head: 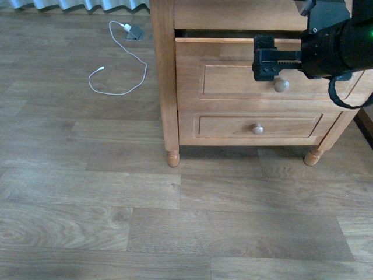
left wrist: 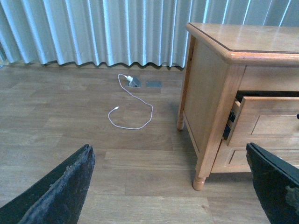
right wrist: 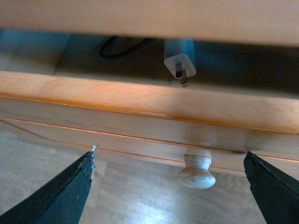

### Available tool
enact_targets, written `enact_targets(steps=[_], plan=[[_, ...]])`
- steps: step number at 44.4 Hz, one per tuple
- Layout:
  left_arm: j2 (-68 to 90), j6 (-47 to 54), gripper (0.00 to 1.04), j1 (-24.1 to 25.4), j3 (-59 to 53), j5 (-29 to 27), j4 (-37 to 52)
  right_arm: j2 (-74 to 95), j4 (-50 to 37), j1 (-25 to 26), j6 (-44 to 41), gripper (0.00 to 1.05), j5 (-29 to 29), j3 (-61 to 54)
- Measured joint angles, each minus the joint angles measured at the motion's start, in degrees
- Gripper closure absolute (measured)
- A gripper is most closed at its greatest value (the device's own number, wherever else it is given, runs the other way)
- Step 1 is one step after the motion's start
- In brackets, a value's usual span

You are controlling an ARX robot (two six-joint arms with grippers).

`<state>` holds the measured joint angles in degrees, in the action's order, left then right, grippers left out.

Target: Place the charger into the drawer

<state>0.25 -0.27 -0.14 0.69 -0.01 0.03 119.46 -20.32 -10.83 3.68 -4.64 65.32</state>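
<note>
The cabinet (head: 166,70) stands at the right of the floor (head: 87,192), and the drawer (head: 233,64) sits above the shorter drawer (head: 256,125), pulled slightly out. The charger (right wrist: 180,60) lies inside the drawer, its cord (right wrist: 117,46) beside it. The right gripper (head: 274,61) hangs in front of the drawer, just above its knob (head: 281,86); a thin cable (head: 119,64) lies on the floor far left, well apart.

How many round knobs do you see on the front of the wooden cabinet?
2. The upper knob is on the taller, slightly open drawer, just below the right gripper. The lower knob is on the shorter drawer beneath it. No others are visible.
</note>
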Motion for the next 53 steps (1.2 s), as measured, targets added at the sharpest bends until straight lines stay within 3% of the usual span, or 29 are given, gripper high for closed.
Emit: enact_targets(steps=[11, 32, 44, 53], plan=[[0.0, 0.0, 0.06, 0.0, 0.0, 0.0, 0.0, 5.64, -0.7, -1.14, 0.66, 0.08, 1.03, 7.04], [0.0, 0.0, 0.06, 0.0, 0.0, 0.0, 0.0, 7.52, -3.17, -1.81, 3.78, 0.08, 0.81, 7.78], [0.0, 0.0, 0.06, 0.0, 0.0, 0.0, 0.0, -10.62, -7.48, 1.55, 3.76, 0.08, -2.25, -8.15], [0.0, 0.0, 0.06, 0.0, 0.0, 0.0, 0.0, -29.64, -4.55, 5.35, 4.66, 0.08, -5.18, -22.08]])
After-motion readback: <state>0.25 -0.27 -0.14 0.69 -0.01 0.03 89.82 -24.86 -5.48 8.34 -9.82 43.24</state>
